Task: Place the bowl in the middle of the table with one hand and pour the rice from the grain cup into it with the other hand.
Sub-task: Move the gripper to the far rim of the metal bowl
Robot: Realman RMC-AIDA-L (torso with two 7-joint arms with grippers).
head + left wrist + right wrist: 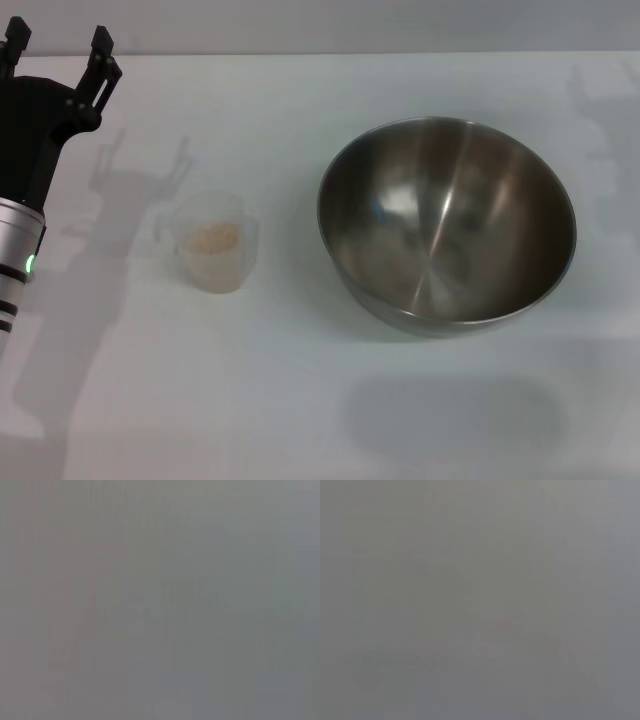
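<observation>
In the head view the steel bowl [447, 225] stands empty on the white table [300, 400], right of centre. The frosted grain cup [211, 242] stands left of centre with rice [213, 238] in it, its handle toward the left. My left gripper [60, 45] is at the far left corner, above and left of the cup, apart from it, open and empty. My right gripper is out of view. Both wrist views show only plain grey.
The table's far edge [330, 54] runs along the top of the head view. Arm shadows fall on the table left of the cup and at the far right.
</observation>
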